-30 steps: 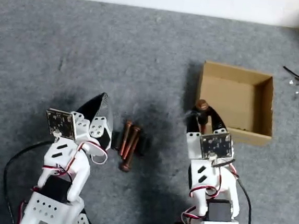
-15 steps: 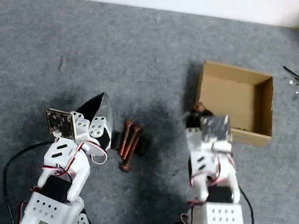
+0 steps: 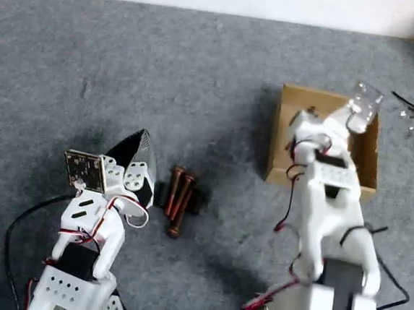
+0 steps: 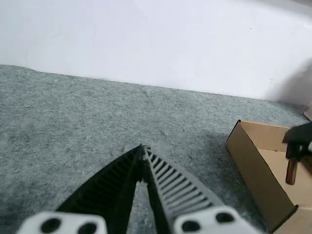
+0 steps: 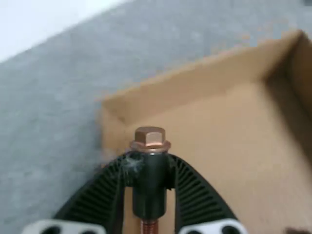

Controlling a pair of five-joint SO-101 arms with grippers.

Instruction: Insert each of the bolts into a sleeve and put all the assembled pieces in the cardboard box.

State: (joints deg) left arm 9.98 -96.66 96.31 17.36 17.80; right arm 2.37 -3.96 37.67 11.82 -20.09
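Over the last second we have swung our right arm forward and stretched it out, so the right gripper (image 5: 148, 163) no longer hangs outside the cardboard box (image 3: 326, 97) by its near left corner but sits above the inside of it. The bolt (image 5: 151, 138) in its black sleeve (image 5: 148, 187) has travelled along, clamped head up between the fingers. Our arm's white body now lies across the box's front wall.
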